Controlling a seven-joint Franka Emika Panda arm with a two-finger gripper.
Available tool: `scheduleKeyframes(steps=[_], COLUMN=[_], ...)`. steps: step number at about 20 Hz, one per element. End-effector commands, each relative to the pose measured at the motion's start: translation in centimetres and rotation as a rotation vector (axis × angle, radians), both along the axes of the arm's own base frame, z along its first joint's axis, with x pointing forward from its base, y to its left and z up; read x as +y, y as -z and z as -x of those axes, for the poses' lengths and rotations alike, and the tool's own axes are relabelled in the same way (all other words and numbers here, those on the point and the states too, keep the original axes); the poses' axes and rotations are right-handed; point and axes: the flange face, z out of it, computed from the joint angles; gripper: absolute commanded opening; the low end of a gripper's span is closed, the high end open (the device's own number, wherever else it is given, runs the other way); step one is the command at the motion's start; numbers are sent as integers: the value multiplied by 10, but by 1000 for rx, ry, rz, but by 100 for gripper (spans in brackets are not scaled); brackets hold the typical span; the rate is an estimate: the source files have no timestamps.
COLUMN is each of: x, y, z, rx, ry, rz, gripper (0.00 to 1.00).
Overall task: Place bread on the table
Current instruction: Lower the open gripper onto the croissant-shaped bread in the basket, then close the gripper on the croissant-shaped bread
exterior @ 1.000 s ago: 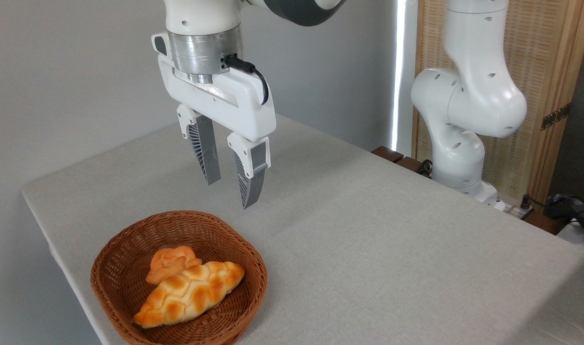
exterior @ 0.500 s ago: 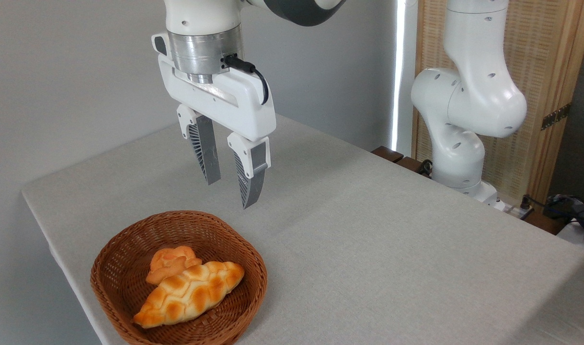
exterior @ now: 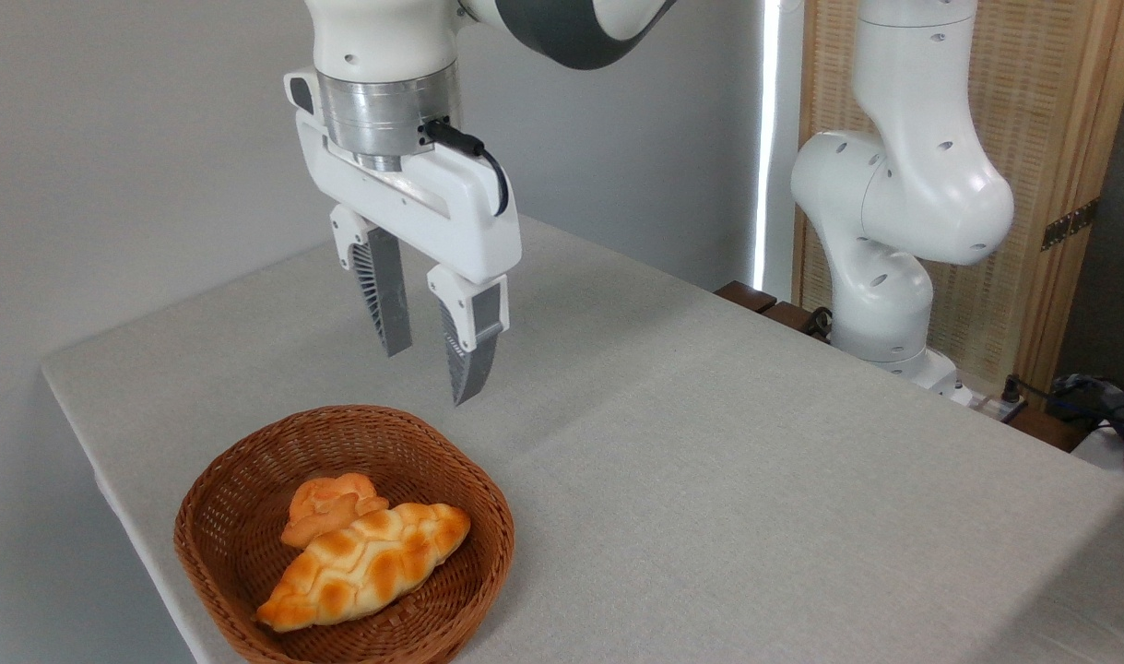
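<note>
The bread [exterior: 363, 565], a long golden-orange loaf with a criss-cross crust and pointed ends, lies in the brown wicker basket [exterior: 220, 498] at the lower left. The table [exterior: 709, 461] is a large top covered in light grey cloth. My gripper [exterior: 425, 374] hangs open above the basket's far rim, well above the bread, with nothing between its ribbed fingers [exterior: 465, 355].
A small round orange bun [exterior: 326, 503] lies in the basket just behind the bread, touching it. The arm's white base [exterior: 884, 240] rises at the table's far right edge. A wooden screen [exterior: 1050, 138] stands behind it. The table's left edge runs close to the basket.
The gripper has shifted slightly to the left and a little nearer the basket. Its fingers stay apart. Bread and bun have not moved.
</note>
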Motion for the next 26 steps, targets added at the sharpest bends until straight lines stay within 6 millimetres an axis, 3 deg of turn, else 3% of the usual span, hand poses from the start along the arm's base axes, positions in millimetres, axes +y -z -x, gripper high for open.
scheduleKeyframes(steps=[1, 11, 17, 26], x=[-1, 4, 10, 9], y=[1, 59, 108, 130], z=[-10, -55, -54, -54], rx=[-53, -158, -188, -160], ry=[-16, -61, -71, -59], rz=[16, 17, -1, -9], gripper=[100, 100, 100, 100])
